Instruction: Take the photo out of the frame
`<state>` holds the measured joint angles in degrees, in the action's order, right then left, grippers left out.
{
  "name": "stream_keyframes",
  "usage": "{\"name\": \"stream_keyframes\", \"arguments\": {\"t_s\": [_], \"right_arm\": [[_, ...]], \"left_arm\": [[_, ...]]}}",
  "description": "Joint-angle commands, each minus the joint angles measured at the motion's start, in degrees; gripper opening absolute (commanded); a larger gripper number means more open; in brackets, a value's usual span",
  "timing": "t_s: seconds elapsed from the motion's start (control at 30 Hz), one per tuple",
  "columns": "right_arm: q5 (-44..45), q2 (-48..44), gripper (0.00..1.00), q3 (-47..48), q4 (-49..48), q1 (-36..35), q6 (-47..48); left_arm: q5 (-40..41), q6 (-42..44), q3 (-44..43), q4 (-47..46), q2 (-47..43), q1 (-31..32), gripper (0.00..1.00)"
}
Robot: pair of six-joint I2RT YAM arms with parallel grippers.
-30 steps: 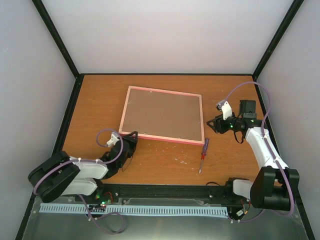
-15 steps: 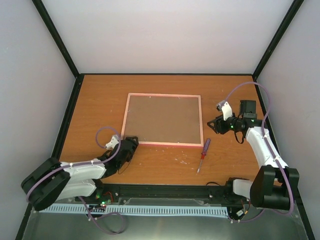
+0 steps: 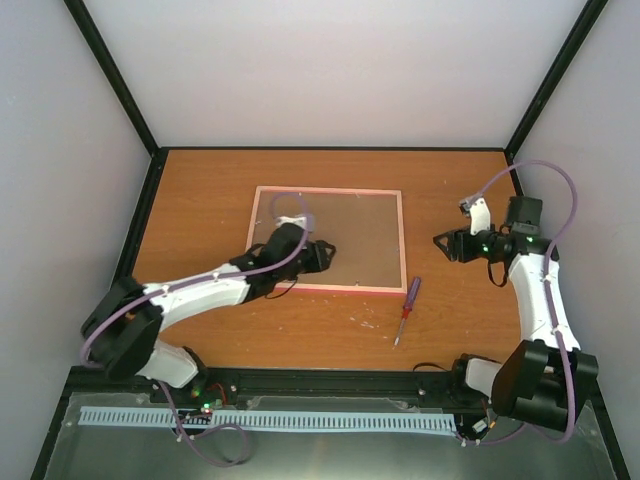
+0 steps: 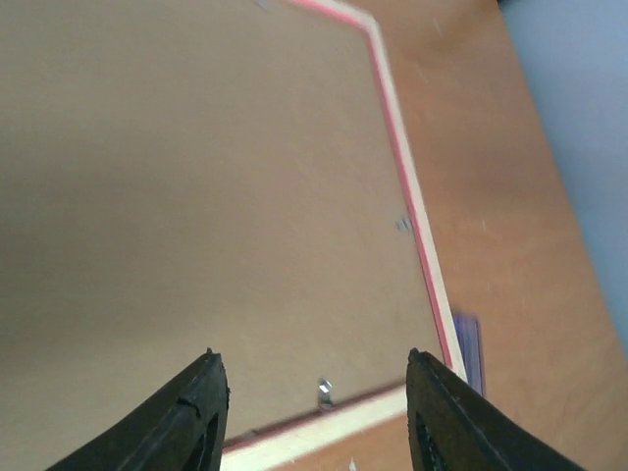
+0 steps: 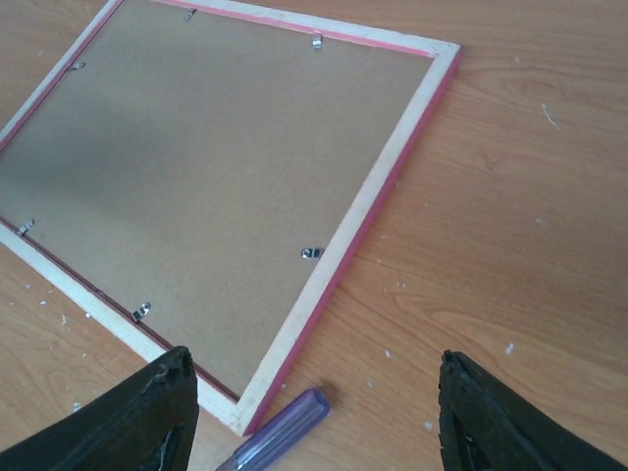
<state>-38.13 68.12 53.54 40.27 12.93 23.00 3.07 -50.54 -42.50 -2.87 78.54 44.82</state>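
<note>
Overhead and wrist views of the frame lying flat at the middle of the wooden table, back side up, so that the brown backing board faces the cameras. Its long axis runs left to right across the table, with the short edges towards the two arms. The photo itself cannot be seen and presumably lies under the board. Small metal retaining clips sit along the inner border over the board's edge.

The left gripper hovers over the near left part of the board, jaws apart and empty, with the board beneath them in its wrist view. It is the nearer arm. The right gripper hangs beyond the right short edge, apart from the frame, pointing towards it with its jaws spread and nothing between them. A screwdriver lies just beside the near right corner.

The board probably cannot lift until the clips are turned aside
</note>
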Motion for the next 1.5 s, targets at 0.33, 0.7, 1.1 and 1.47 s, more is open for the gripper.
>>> {"name": "stream_keyframes", "arguments": {"t_s": [0.33, 0.7, 1.1, 1.47], "right_arm": [[-1.95, -10.93, 0.66, -7.77, -6.73, 4.2, -6.09], [-2.29, -13.27, 0.66, -8.19, -7.58, 5.44, -6.34], [-4.11, -13.81, 0.67, -7.75, -6.34, 5.45, -6.22], [-7.86, -13.57, 0.67, -7.68, -5.49, 5.44, -6.56]], "left_arm": [[-3.94, 19.68, -26.87, 14.8, 25.65, 21.83, 0.46], [-1.19, 20.19, -37.3, 21.33, 38.95, 24.75, 0.44], [-2.67, 19.95, -40.9, 24.54, 40.43, 25.86, 0.41], [-1.3, 18.31, -52.21, 35.44, 49.25, 28.13, 0.4]]}}
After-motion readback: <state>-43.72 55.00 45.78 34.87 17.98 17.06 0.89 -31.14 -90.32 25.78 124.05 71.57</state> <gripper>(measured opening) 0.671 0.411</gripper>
